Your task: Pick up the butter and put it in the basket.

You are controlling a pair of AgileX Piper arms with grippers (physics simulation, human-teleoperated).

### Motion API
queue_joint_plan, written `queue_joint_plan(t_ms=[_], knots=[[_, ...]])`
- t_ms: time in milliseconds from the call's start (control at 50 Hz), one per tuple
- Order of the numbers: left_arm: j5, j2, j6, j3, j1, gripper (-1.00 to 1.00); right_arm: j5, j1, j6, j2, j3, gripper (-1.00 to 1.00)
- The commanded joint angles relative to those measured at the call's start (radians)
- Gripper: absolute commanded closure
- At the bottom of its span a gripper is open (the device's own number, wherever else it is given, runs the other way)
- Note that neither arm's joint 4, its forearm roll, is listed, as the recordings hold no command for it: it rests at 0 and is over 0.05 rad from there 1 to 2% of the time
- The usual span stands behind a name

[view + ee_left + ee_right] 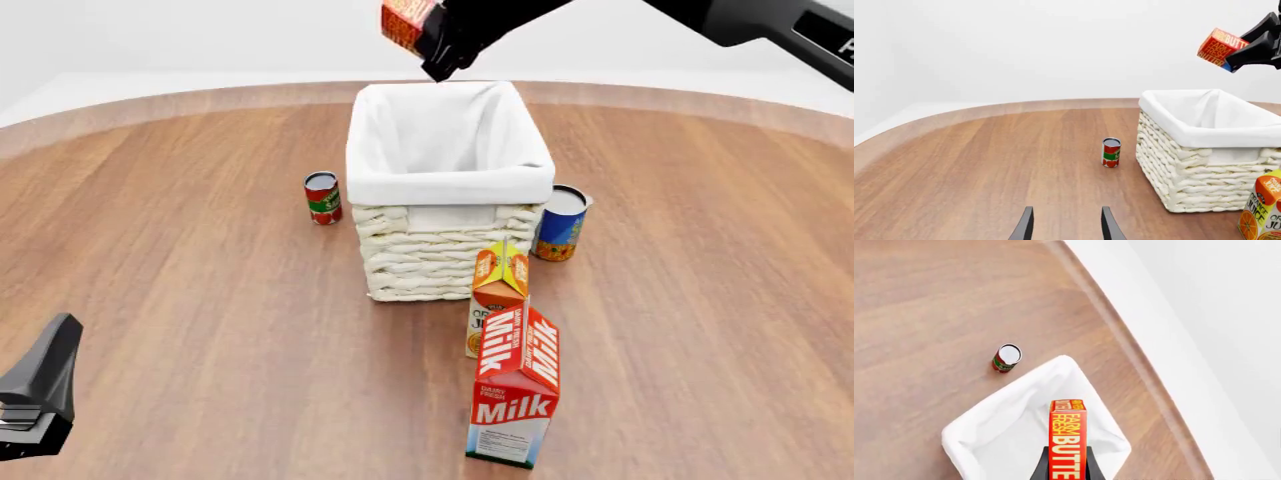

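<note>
Nearest me, my left gripper (1067, 226) sits low over the table (200, 300) at the near left, its two fingers spread with nothing between them, well apart from everything else. Just right of centre stands the milk (515, 402), upright on the wood, and right behind it the juice (498, 292), so close that I cannot tell whether they touch; the juice stands just off the near right corner of the basket (447, 245). The basket sits in the middle of the table with its long side running away from me, and the part of its white liner I can see is bare. A red can (322, 197) stands near its left side with a clear gap between them, and a blue can (561, 223) stands just beside its right side. Farthest out, my right gripper (438, 38) reaches in from the upper right and is clamped on the butter (407, 22), which hangs in the air, tilted, above the far end of the basket and not touching it. In the right wrist view the butter (1067, 438) lies edge-on between the fingers, directly over the liner
</note>
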Motion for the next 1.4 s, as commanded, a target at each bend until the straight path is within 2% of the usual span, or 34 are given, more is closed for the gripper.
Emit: queue_joint_plan(t_ms=[20, 180, 680, 1400], knots=[[0.000, 0.000, 0.000, 0.000, 0.000, -1.00, 0.019, -0.005, -0.015, 0.002, -0.017, 1.00], [0.000, 0.000, 0.000, 0.000, 0.000, -1.00, 0.034, -0.009, -0.037, 0.011, -0.015, 1.00], [0.000, 0.000, 0.000, 0.000, 0.000, -1.00, 0.072, -0.012, -0.055, 0.025, -0.025, 1.00], [0.000, 0.000, 0.000, 0.000, 0.000, -1.00, 0.068, -0.015, -0.086, 0.088, -0.025, 1.00]])
